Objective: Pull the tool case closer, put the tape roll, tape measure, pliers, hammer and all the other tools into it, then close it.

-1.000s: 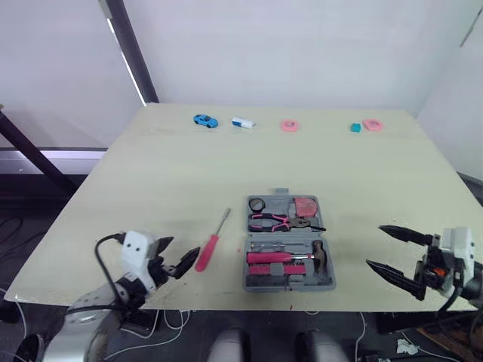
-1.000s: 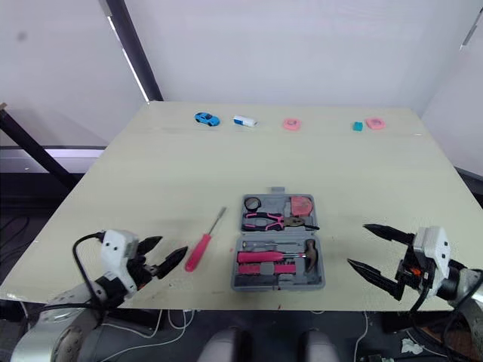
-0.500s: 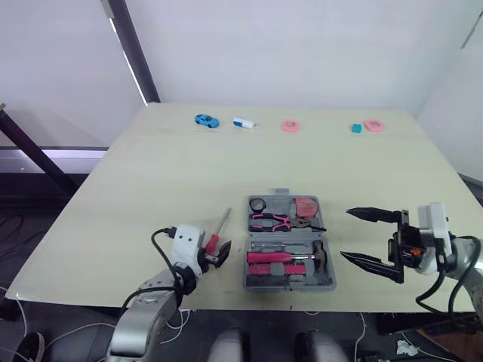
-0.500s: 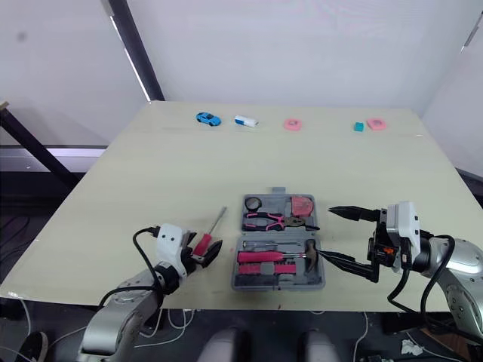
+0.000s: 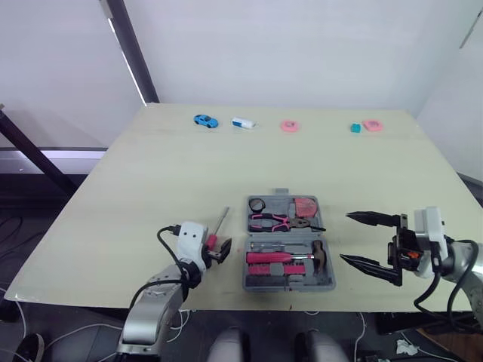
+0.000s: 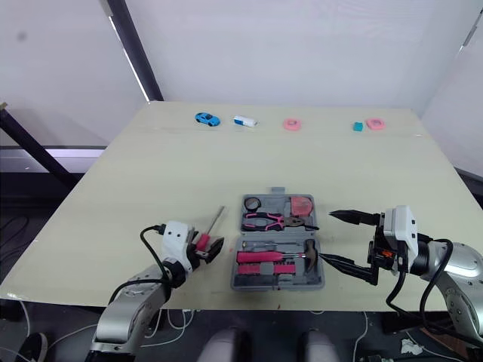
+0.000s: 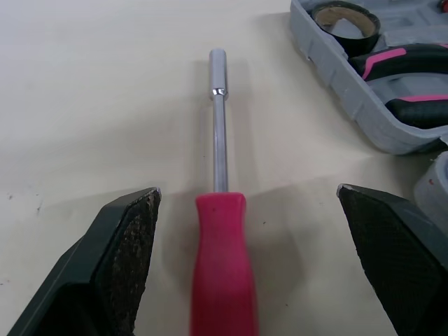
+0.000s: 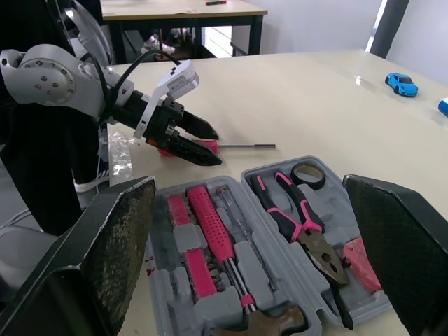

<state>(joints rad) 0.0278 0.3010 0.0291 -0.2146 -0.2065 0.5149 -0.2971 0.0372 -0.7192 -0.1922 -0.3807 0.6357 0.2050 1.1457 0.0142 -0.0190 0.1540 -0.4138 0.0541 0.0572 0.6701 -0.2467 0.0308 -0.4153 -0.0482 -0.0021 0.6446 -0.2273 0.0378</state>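
Observation:
The grey tool case (image 5: 289, 241) lies open near the table's front edge. It holds a black tape roll (image 5: 257, 204), a pink tape measure (image 5: 306, 205), pink-handled pliers (image 5: 278, 221), a hammer (image 5: 318, 256), a clear driver and pink bit holders. A red-handled screwdriver (image 7: 220, 266) lies on the table just left of the case, with its shaft (image 7: 219, 133) pointing away. My left gripper (image 7: 248, 190) is open and straddles the red handle without touching it; it is also seen at the handle (image 5: 216, 251). My right gripper (image 5: 347, 237) stands wide open just right of the case, with nothing in it.
Along the far edge lie a blue toy car (image 5: 204, 120), a small white block (image 5: 242, 122), a pink ring (image 5: 288, 126), a teal cube (image 5: 355, 127) and another pink piece (image 5: 371, 124). The wide middle of the table (image 5: 226, 166) is bare wood.
My left gripper came in from the left and now straddles the screwdriver handle. My right gripper moved in toward the case's right side, then held about still.

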